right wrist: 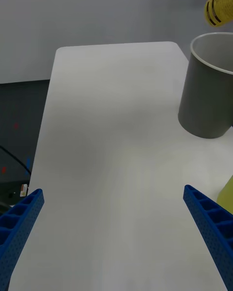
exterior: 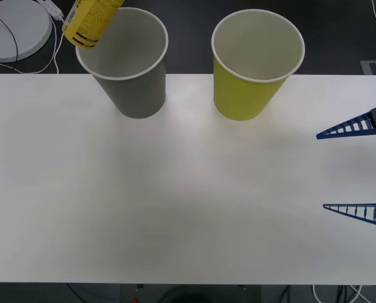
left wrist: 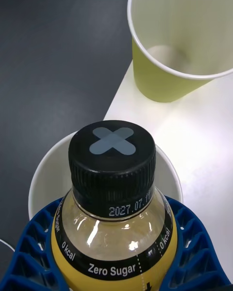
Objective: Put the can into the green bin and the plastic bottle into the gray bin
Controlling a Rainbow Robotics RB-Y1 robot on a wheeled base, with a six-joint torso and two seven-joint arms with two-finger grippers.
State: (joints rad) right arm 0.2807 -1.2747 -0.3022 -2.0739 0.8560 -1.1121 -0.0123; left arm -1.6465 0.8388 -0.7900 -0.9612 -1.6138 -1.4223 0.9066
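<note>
Yellow plastic bottle held tilted over the far-left rim of the gray bin on a white table.

Front view: the gray bin stands upright at the table's far edge, with the green bin upright beside it to the right, the two apart. The bottle's striped base hangs over the gray bin's rim. At the right edge, the right gripper hovers above the table with its blue ribbed fingers spread wide, grasping nothing. Right wrist view: its two fingers sit far apart, with the gray bin and the bottle's striped end beyond them. Left wrist view: the left gripper is clenched around the bottle's body, blue fingers hugging both sides; the black cap hangs above the gray bin's white opening, and the green bin stands farther off.
</note>
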